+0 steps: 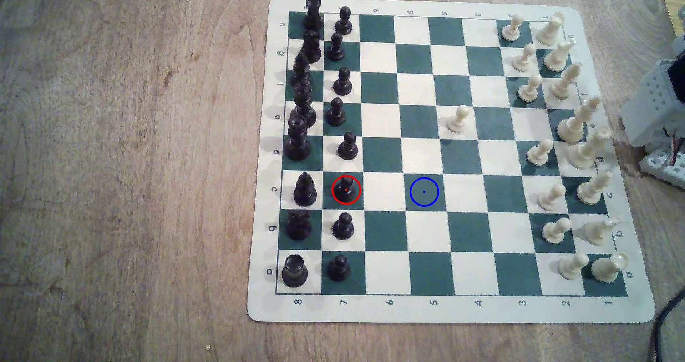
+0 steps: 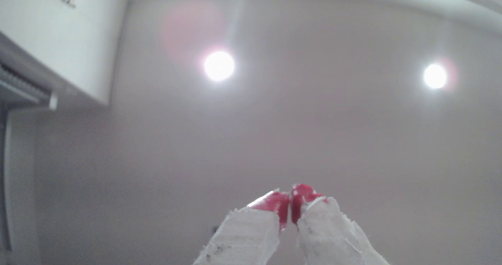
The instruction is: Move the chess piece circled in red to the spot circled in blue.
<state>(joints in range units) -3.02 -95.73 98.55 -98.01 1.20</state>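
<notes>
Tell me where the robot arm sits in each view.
Exterior view: the arm, white housing at the exterior view's right edge, beside the chessboard's cream-piece side.
Wrist view: its gripper, red tips together, aimed at a ceiling with two lights.
Shared landmark: the arm's own white body.

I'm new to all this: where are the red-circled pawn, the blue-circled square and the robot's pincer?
Red-circled pawn [image 1: 346, 189]: exterior view, on its body.
Blue-circled square [image 1: 424, 192]: exterior view, on its bare centre.
Pincer [image 2: 290, 204]: wrist view, between its red tips.
</notes>
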